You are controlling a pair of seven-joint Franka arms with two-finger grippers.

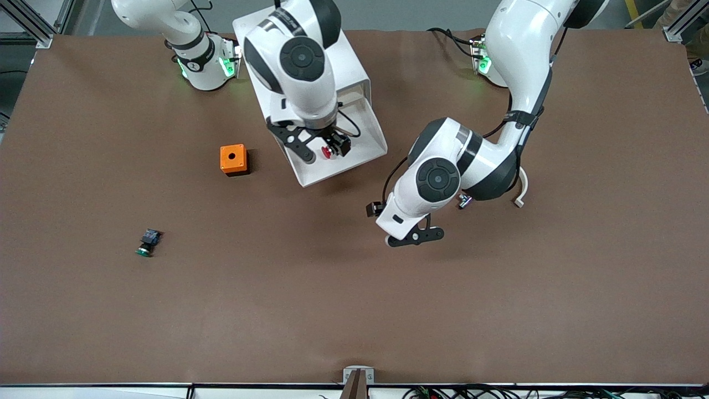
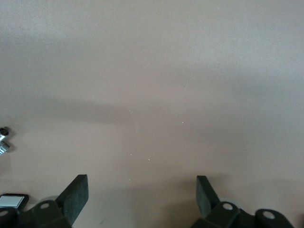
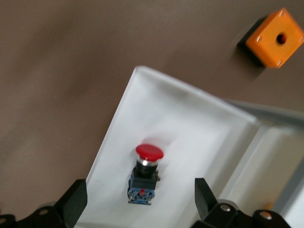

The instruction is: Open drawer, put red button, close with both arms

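The drawer (image 1: 343, 169) stands pulled out of the white cabinet (image 1: 354, 61) toward the front camera. The red button (image 1: 328, 152) lies on its side on the drawer's white floor (image 3: 190, 133), red cap (image 3: 149, 152) toward the drawer's side nearest the orange box. My right gripper (image 1: 325, 149) is high over it, open, its fingers apart well above the red button (image 3: 144, 176) and not touching it; the right gripper (image 3: 138, 190) holds nothing. My left gripper (image 1: 412, 237) waits open over bare table beside the drawer, toward the left arm's end. Only brown table shows between the left gripper (image 2: 142, 185) fingers.
A small orange box (image 1: 232, 159) with a hole stands beside the drawer toward the right arm's end, and the orange box (image 3: 277, 39) shows in the right wrist view too. A green-capped button (image 1: 148, 243) lies nearer the front camera. The brown table (image 1: 354, 310) spreads wide around them.
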